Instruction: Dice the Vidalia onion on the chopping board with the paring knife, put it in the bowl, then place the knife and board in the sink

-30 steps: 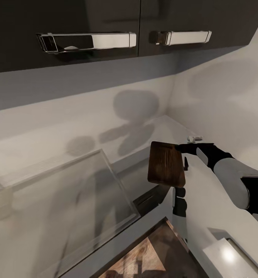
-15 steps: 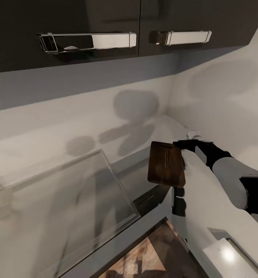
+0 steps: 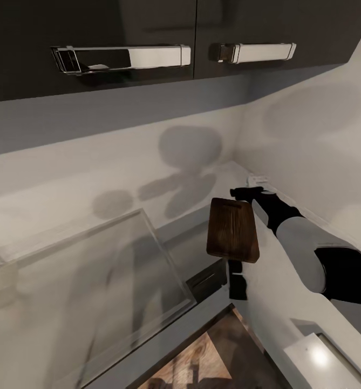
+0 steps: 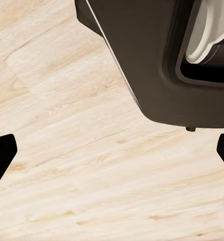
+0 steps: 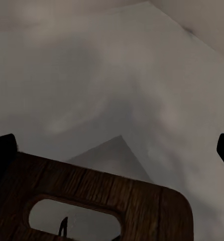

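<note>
Eyes on the chopping board: it stands upright on its short edge in the head view, dark grain facing us, well below the wall cabinets' chrome handles. The right gripper is just above the board's top corner, its arm reaching in from beyond the board's right edge. From the right wrist camera the board's holed end sits close in between the fingers, and those jaws are spread wide. No pad can be seen pressing on the wood, so I read it as open and not gripping.

The left gripper is elsewhere, jaws wide apart with nothing between them, looking at pale wooden floor and a dark part of the robot's own body.

My call is that this is the board-handling step, most likely the reach to get hold of it for carrying. The next move calls for lining the fingers across the board's thin edge near the hole and closing firmly, since a tall flat board can tip or swing.

Now the murky parts. What the board's lower edge rests on is hard to make out. A dark shape just below the board could be a reflection of the arm; I can't tell. Off the board's left side lies a pale, see-through rectangular form, possibly the basin, too washed out to name. How far the dicing has got, nothing here says.
</note>
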{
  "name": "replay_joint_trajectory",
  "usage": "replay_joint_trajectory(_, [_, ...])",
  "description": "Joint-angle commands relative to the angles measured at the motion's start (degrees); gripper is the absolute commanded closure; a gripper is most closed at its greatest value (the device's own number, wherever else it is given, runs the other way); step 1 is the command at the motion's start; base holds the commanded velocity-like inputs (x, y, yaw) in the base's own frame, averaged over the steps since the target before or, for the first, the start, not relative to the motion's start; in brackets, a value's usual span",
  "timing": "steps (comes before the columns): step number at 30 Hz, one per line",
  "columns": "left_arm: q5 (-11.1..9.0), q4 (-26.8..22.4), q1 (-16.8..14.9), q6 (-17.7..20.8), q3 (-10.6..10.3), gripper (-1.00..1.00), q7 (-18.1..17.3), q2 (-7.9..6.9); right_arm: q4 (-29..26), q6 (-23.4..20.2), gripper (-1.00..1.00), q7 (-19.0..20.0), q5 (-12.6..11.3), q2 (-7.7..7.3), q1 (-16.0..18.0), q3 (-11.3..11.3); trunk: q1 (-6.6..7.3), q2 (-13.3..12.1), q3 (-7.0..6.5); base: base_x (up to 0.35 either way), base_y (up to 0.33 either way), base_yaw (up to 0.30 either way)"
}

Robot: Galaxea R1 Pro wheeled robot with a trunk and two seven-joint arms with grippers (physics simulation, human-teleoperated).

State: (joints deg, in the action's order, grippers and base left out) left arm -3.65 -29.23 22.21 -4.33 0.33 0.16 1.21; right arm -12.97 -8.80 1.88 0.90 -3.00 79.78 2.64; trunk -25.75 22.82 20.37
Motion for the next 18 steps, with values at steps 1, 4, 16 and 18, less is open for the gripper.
replay_joint_trajectory(1, [-0.4, -0.1, 0.0, -0.1, 0.0, -1.00, 0.0, 0.02, 0.0, -0.4, -1.00, 0.1, 0.1, -0.03, 0.0, 0.3, -0.03, 0.1, 0.08, 0.000, 0.000, 0.000])
replay_joint_trajectory(4, [-0.4, 0.0, 0.0, 0.0, 0.0, -1.00, 0.1, 0.02, 0.4, -0.3, -1.00, 0.1, 0.0, -0.02, 0.0, 0.3, -0.03, 0.1, 0.10, 0.000, 0.000, 0.000])
replay_joint_trajectory(16, [-0.4, -0.2, 0.0, 0.0, 0.0, -1.00, 0.1, 0.00, 3.0, -0.3, -1.00, 0.1, 0.1, -0.44, 0.0, 0.1, -0.03, 0.1, 1.06, 0.000, 0.000, 0.000])
replay_joint_trajectory(18, [-0.4, -0.2, 0.0, 0.0, 0.0, -1.00, 0.1, 0.01, 3.0, -0.3, -1.00, 0.1, 0.2, -0.54, 0.0, 0.1, -0.03, 0.1, 1.24, 0.000, 0.000, 0.000])
